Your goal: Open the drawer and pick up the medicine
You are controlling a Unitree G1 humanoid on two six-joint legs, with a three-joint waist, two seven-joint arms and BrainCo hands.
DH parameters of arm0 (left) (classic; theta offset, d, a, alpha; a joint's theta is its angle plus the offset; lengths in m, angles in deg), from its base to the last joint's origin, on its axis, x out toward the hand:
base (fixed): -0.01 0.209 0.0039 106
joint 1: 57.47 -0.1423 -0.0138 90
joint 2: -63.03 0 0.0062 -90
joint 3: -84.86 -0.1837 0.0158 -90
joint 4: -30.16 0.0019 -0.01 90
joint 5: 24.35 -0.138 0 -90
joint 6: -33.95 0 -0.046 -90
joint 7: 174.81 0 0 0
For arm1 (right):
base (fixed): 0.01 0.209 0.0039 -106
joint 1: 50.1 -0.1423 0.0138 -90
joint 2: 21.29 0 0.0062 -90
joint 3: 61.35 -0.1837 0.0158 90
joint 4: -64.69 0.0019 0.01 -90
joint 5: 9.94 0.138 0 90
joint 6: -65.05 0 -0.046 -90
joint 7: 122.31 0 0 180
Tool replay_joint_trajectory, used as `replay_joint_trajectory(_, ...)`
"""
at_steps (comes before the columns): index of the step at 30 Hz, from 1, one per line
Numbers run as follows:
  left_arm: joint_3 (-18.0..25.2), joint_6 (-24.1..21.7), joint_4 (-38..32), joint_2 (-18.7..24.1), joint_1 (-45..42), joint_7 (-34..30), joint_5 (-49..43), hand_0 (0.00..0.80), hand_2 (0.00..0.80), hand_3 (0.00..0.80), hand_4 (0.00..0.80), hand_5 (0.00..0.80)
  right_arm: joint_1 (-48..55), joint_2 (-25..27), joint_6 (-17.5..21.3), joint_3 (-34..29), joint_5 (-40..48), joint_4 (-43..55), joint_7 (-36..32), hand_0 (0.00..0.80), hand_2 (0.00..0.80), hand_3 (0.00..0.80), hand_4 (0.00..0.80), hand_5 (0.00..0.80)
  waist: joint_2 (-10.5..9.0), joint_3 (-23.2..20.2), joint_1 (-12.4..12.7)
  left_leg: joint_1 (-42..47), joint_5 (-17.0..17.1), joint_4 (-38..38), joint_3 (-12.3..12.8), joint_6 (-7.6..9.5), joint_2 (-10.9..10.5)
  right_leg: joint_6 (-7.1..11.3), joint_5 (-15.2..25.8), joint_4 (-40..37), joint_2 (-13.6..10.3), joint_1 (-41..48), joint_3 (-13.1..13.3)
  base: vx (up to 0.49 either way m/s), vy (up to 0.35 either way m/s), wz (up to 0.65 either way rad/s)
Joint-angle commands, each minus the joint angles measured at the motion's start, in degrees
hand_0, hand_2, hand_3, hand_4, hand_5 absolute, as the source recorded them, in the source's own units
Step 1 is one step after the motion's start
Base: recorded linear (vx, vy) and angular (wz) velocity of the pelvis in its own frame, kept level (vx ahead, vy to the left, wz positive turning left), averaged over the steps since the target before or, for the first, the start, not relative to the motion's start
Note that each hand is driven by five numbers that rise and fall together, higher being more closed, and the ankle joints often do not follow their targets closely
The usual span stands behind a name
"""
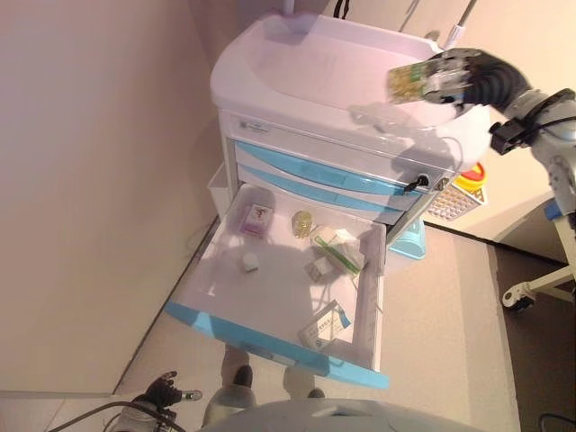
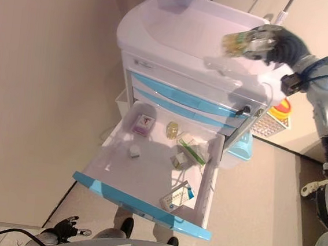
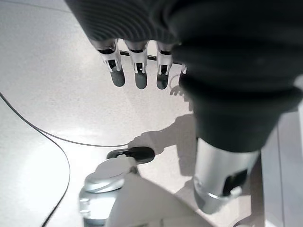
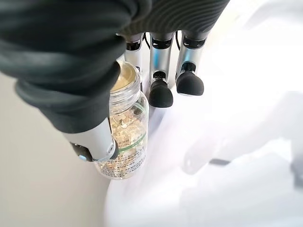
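Note:
My right hand (image 1: 463, 79) is shut on a clear medicine bottle (image 1: 409, 83) full of pale yellowish contents and holds it tilted above the white top (image 1: 306, 72) of the cart. The right wrist view shows the bottle (image 4: 125, 137) pinched between thumb and fingers. The cart's lowest drawer (image 1: 270, 346), blue-fronted, stands pulled far out. In it lie a purple box (image 1: 256, 220), a small yellowish bottle (image 1: 302, 223), a green-and-white pack (image 1: 337, 252) and a flat box (image 1: 324, 328). My left hand (image 1: 162, 393) hangs low near the floor, fingers relaxed and empty.
The two upper blue drawers (image 1: 324, 175) are closed. A yellow-and-red container (image 1: 470, 184) and a light blue bin (image 1: 409, 241) stand at the cart's right side. A wall runs along the left. A wheeled white stand (image 1: 526, 292) is at the right.

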Motion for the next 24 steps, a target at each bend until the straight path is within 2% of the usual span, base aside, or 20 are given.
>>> replay_joint_trajectory(1, -3.24, -0.02, 3.87, 1.58, 0.48, 0.25, 2.27, 0.000, 0.000, 0.000, 0.000, 0.000, -12.94, 5.71, 1.19, 5.08, -6.51, -6.88, 6.60, 0.800, 0.800, 0.800, 0.800, 0.800, -1.36, -1.88, 1.41, 0.70, -6.74, 0.11, 0.89, 1.00, -3.48, 1.78, -2.85, 3.88, 0.57, -0.04, -0.67, 0.000, 0.000, 0.00)
replay_joint_trajectory(5, -3.99, 1.15, 3.40, 2.21, 0.36, -0.01, 2.47, 0.000, 0.000, 0.000, 0.000, 0.000, -25.66, 7.31, 2.93, 18.28, -20.60, -15.44, 10.04, 0.800, 0.800, 0.800, 0.800, 0.800, -1.58, -1.53, 2.74, 0.76, -6.69, 0.11, -0.06, 1.11, -3.94, 1.81, -2.74, 3.66, 0.34, 0.22, -1.44, 0.004, 0.003, -0.01)
replay_joint_trajectory(6, -4.37, 1.38, 3.12, 2.36, 0.26, 0.03, 2.52, 0.000, 0.000, 0.000, 0.000, 0.000, -29.19, 7.18, 2.17, 22.58, -22.46, -17.11, 10.64, 0.800, 0.800, 0.800, 0.800, 0.800, -1.63, -1.37, 3.24, 0.65, -6.59, 0.11, -0.38, 1.15, -4.02, 1.84, -2.69, 3.57, 0.28, 0.30, -1.79, 0.014, 0.001, 0.04)
replay_joint_trajectory(9, -5.39, 1.52, 2.31, 2.99, -0.11, -0.17, 2.71, 0.000, 0.000, 0.000, 0.000, 0.000, -35.54, 5.79, 1.17, 30.15, -25.27, -21.32, 9.60, 0.800, 0.800, 0.800, 0.800, 0.800, -1.76, -0.89, 4.61, 0.38, -6.32, 0.12, -1.27, 1.24, -4.22, 1.83, -2.67, 3.53, 0.13, 0.35, -2.59, 0.018, 0.001, 0.05)
replay_joint_trajectory(16, -7.15, 1.25, 0.72, 3.65, 0.55, 0.19, 4.02, 0.000, 0.000, 0.000, 0.000, 0.000, -40.55, 1.87, 0.97, 36.17, -30.45, -27.57, 8.12, 0.800, 0.800, 0.800, 0.800, 0.800, -1.89, 1.13, 7.30, -1.37, -5.65, 0.29, -3.49, 1.48, -4.56, 1.49, -2.81, 3.60, 0.00, -0.50, -4.22, -0.009, -0.007, 0.20)
replay_joint_trajectory(24, -6.83, 1.17, -1.74, 5.07, 0.10, 0.21, 4.77, 0.000, 0.000, 0.000, 0.000, 0.000, -42.81, 2.28, -0.85, 40.61, -36.06, -29.60, 5.76, 0.800, 0.800, 0.800, 0.800, 0.800, -2.28, 3.53, 9.29, -3.72, -4.44, 0.11, -5.57, 1.35, -4.74, 1.16, -3.11, 3.62, 0.06, -1.56, -6.11, -0.015, -0.019, 0.21)
